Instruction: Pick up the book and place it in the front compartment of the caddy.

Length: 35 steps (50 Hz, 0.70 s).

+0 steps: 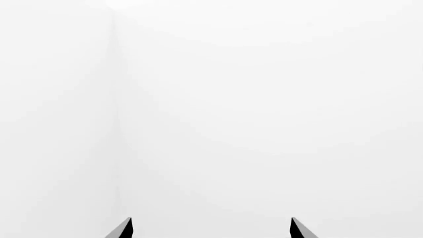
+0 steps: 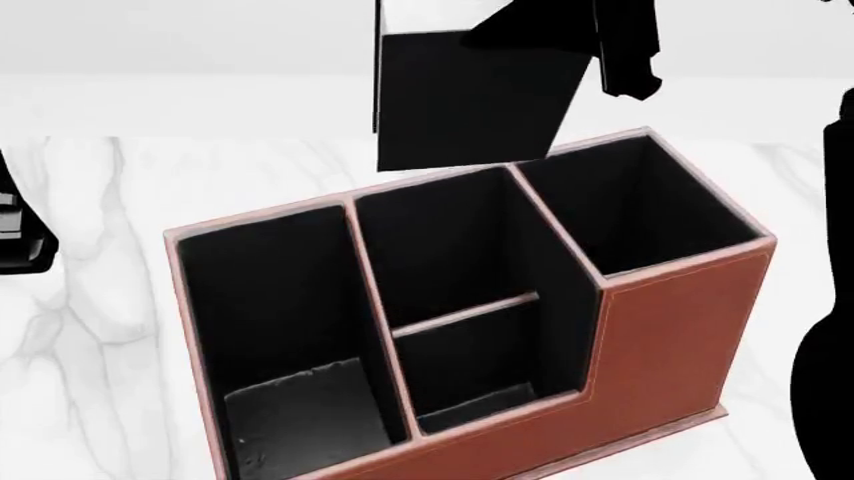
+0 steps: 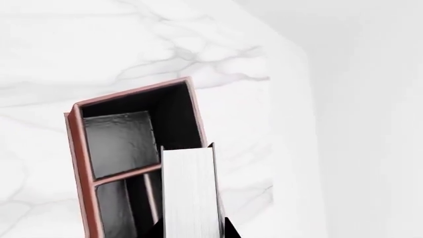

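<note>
In the head view, the book (image 2: 461, 105) is seen held in the air at the upper centre of the frame, black cover facing the camera, tilted slightly, above the far edge of the caddy (image 2: 667, 330). The right gripper (image 2: 587, 45) is clenched on the book's upper part, near the top edge of the frame. The caddy is set on the white marble table (image 2: 94, 330) and fills the lower middle of the frame. The front compartment (image 2: 474, 365) is seen at lower centre, closed off at the back by a low pink-edged divider (image 2: 467, 312); nothing is seen inside it.

In the right wrist view, the white page edges of the book (image 3: 190, 193) are shown at lower centre, over the caddy (image 3: 79, 148), with the black fingers (image 3: 231, 229) at either side at the bottom edge.

In the left wrist view, only the two dark fingertips (image 1: 122, 229) of the left gripper (image 1: 211, 229) are shown at the bottom edge, spread apart with nothing between them, against a plain white background.
</note>
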### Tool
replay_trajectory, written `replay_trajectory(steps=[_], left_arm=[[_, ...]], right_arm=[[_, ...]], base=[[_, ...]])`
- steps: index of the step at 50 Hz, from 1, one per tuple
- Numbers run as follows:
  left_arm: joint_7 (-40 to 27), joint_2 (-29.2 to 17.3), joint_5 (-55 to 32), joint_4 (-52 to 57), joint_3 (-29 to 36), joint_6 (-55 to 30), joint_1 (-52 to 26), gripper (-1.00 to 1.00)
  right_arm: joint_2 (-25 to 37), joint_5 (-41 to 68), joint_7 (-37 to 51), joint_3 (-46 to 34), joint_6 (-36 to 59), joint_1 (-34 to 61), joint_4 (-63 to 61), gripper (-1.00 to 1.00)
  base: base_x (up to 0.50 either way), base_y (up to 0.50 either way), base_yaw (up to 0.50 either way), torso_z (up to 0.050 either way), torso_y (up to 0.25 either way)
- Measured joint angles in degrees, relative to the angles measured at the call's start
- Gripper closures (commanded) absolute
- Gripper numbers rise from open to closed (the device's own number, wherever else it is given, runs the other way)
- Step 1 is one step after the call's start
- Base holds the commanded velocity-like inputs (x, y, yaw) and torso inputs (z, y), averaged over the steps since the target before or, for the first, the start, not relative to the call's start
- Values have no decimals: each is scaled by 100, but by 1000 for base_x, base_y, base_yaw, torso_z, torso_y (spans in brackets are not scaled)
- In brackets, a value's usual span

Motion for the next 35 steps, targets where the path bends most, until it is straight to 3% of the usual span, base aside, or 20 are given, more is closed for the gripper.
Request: replay_trajectory(steps=[35], left_arm=[[-53,-45,-45,-2,-11,21,28,-100]], right_arm=[[-185,-1125,36,938,-275,-653,0,100]], base=[[0,0,0,0,1]])
